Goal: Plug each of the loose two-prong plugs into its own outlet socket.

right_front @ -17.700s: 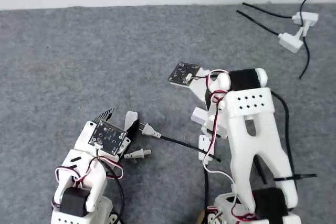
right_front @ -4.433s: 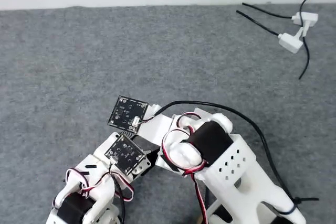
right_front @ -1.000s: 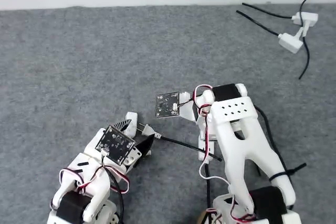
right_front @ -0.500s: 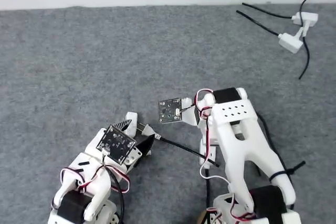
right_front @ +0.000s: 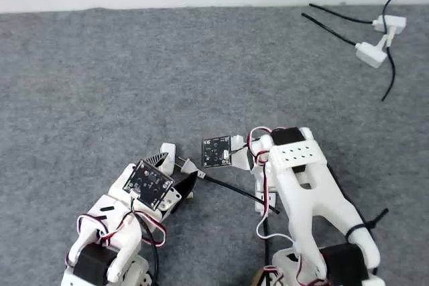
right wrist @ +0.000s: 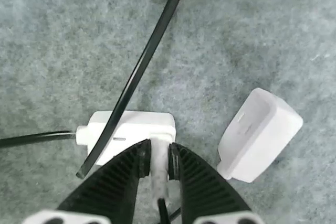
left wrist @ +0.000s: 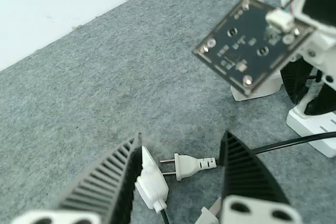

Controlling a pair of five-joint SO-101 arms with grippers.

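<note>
**Progress.** The left gripper [left wrist: 182,136] stands with its jaws released. They straddle a loose plug [left wrist: 190,164] that lies flat on the bench [right_front: 100,65] with its prongs bare. A second plug [left wrist: 152,182] lies against the inside of one jaw. We judge neither plug seated, so both insertions near the arms are left to do.

The right gripper [right wrist: 158,148] has its jaws clenched on a white piece [right wrist: 158,174] that touches a corded socket [right wrist: 131,128]. A white block [right wrist: 260,135], likely another socket, sits just beside it but apart. We read this as a plug being pressed into the socket, which is a late step.

**Hidden.**
- The jaws cover the white piece, so we cannot tell how far its prongs are in the socket.
- The socket openings under the held plug are hidden from view.
- The far pieces [right_front: 370,53], white and corded, lie at the bench's far corner. They are too small for us to tell whether they are mated pairs.
- The plug's cord [right_front: 234,190] passes behind one jaw in the left wrist view.
</note>
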